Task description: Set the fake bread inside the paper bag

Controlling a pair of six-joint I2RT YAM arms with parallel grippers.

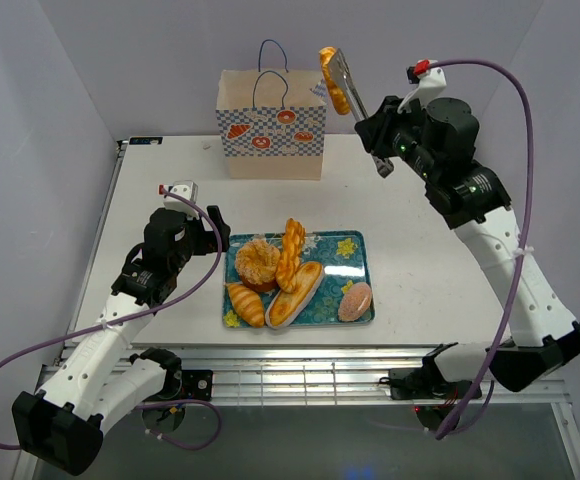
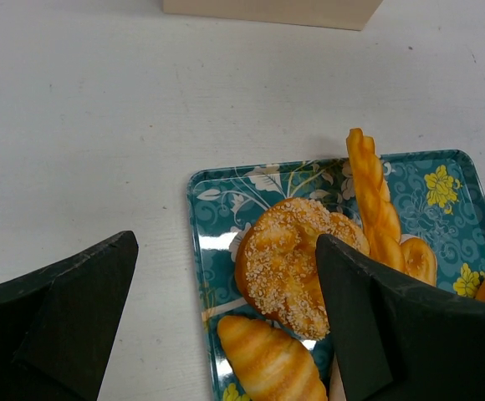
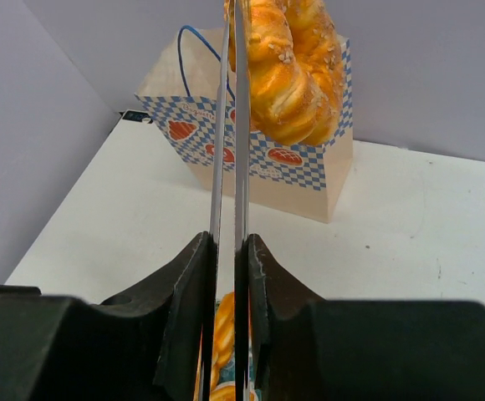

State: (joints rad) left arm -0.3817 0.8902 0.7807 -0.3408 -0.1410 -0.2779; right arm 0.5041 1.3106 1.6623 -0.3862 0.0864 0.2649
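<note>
**Findings.** The right hand (image 3: 230, 251) was found pressed together on a pair of metal tongs (image 3: 228, 125). Through these, a knotted piece of the fake bread (image 3: 297, 75) was pinched at the blade tips and held in the air, near the upper right corner of the paper bag (image 1: 270, 125). Whether the piece stood squarely over the bag's mouth could not be established from either view. The left hand (image 2: 226, 246) was observed spread wide, holding nothing, above the left part of the tray (image 2: 196, 217).

**Step in hand.** This was judged to be the drop into the bag. To be done well, the piece should be carried over the middle of the mouth and lowered between the paper walls before it is let go. A sideways knock would likely crease or tip the thin paper, and a glossy piece may slip from smooth metal.

**Materials.**
- The bag was noted as tan kraft paper, sharply folded, with a blue-white checked band.
- The tongs were long, flat and polished.
- The tray was teal, floral and shiny.
- On the tray were recorded a sesame-crusted round bun (image 2: 288, 259), a twisted loaf (image 2: 372, 196), a ridged croissant (image 2: 268, 359), a baguette (image 1: 298, 290) and a pink-topped bun (image 1: 355, 300).
- The counter (image 1: 420, 260) was white and matt.
</note>
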